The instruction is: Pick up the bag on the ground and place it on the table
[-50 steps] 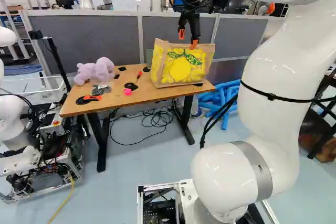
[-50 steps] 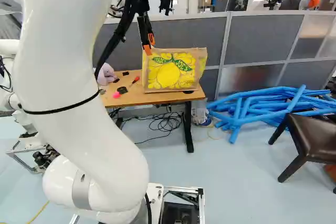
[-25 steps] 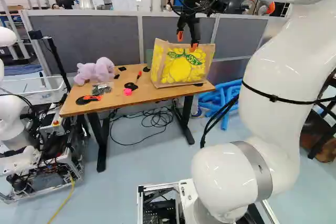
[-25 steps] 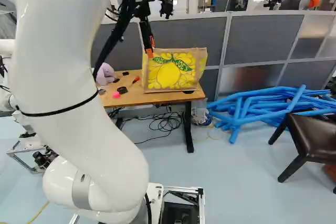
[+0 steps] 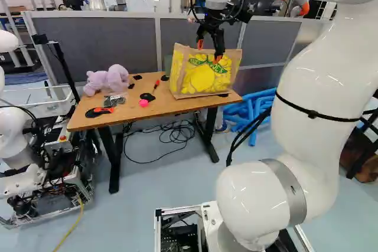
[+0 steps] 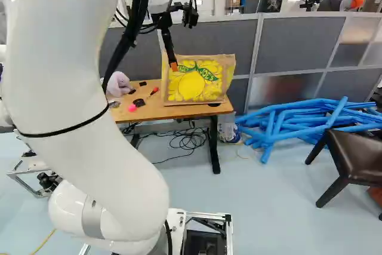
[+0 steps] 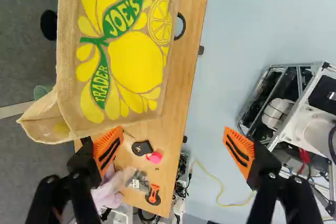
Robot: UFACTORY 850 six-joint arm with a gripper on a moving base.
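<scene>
In the left base view my gripper (image 5: 209, 53) hangs in front of the bag's upper part, its two fingers apart. The tan bag (image 5: 204, 76) with yellow lemon print stands upright on the wooden table (image 5: 162, 105), at its right end. In the wrist view the gripper (image 7: 173, 150) is wide open with nothing between its fingers; the bag (image 7: 123, 51) lies ahead of it, one finger close to the bag's top corner. Whether that finger touches the bag I cannot tell.
On the table are a purple plush toy (image 5: 107, 79), an orange-black tool (image 5: 99, 111), a pink item (image 5: 143, 103) and a red-handled screwdriver (image 5: 156, 85). Grey partitions stand behind. Blue tubes (image 6: 298, 120) and a dark chair (image 6: 352, 159) are to the right. Another robot (image 5: 15, 128) stands left.
My gripper has tilted and shifted, moving slightly right and down against the bag in the right base view. The arm has swung a little. The bag and base have stayed put.
</scene>
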